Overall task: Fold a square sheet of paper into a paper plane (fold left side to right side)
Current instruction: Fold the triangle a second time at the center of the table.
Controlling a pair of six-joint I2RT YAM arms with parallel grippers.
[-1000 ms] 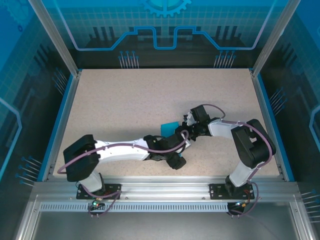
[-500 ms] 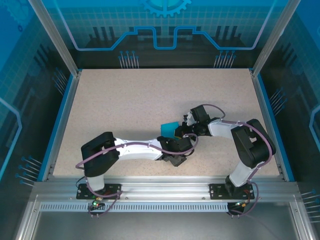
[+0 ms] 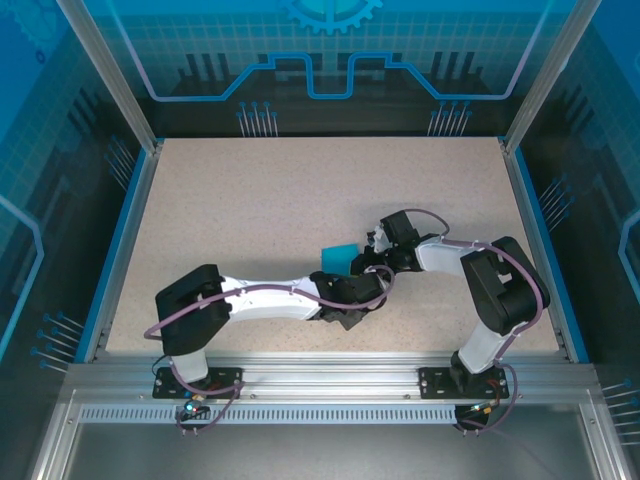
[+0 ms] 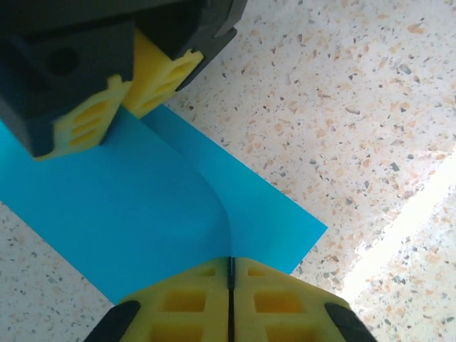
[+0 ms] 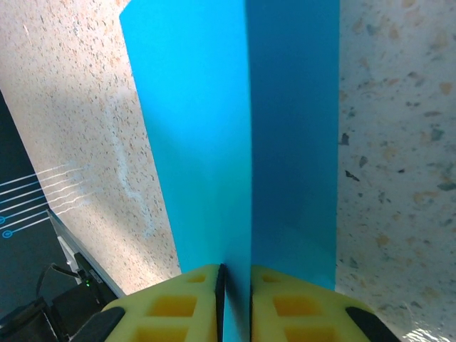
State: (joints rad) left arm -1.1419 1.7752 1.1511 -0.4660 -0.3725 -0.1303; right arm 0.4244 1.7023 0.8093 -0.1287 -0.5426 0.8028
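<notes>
- While both claws pinch the paper, treat it as one span. The left claw is pressed together on one edge, and the right claw is pressed together on the same edge.
- Location: the paper sits low on the table, right of centre, held by the two claws.
- Condition: a soft, uncreased bend runs across the paper.
- Carry the held edge rightward in a low arc. Do not pull the claws apart, as thin paper will likely slip or tear.
- Align the edges before pressing. A skewed crease would probably spoil every later fold.
</notes>
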